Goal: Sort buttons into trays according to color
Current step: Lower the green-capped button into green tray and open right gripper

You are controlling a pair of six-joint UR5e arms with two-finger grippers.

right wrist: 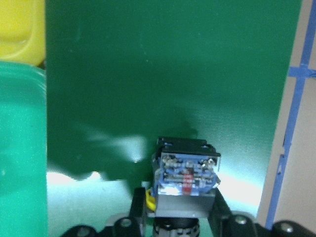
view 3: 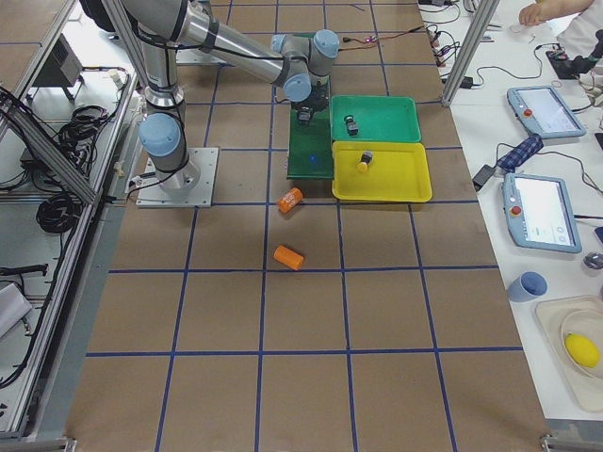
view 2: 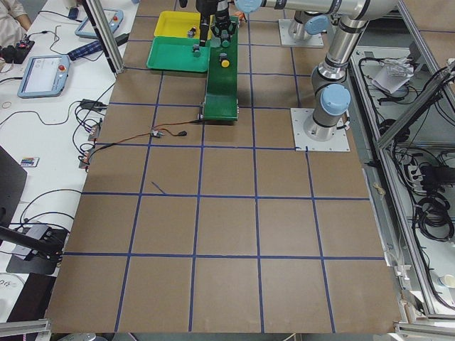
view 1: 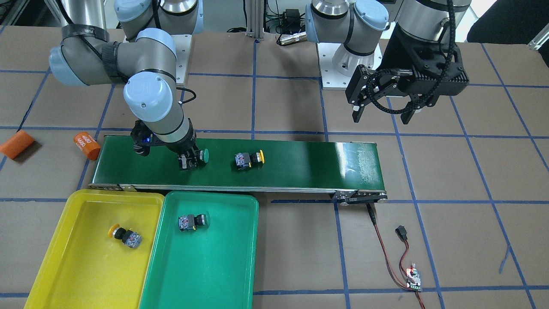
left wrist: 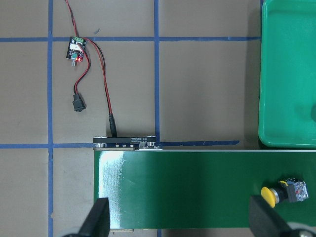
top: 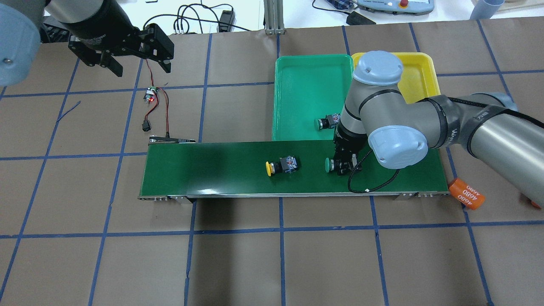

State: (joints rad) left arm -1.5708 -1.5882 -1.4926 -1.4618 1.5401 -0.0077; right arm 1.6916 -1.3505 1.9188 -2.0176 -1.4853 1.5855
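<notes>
A green button [view 1: 205, 156] lies sideways on the conveyor belt [view 1: 300, 159], and my right gripper [view 1: 188, 162] is shut on its black body. The right wrist view shows its grey contact block [right wrist: 185, 177] between the fingers. A yellow button [view 1: 250, 159] lies free on the belt nearby. The yellow tray [view 1: 85, 266] holds another yellow button [view 1: 125, 235]. The green tray [view 1: 206, 266] holds another green button [view 1: 193, 222]. My left gripper [view 1: 381, 116] hangs open and empty above the table, near the belt's other end.
Two orange cylinders [view 1: 87, 146] [view 1: 16, 143] lie beyond the belt's end on my right. A small controller board [view 1: 414, 279] with red and black wires runs to the belt's other end. The trays sit side by side against the belt's far edge.
</notes>
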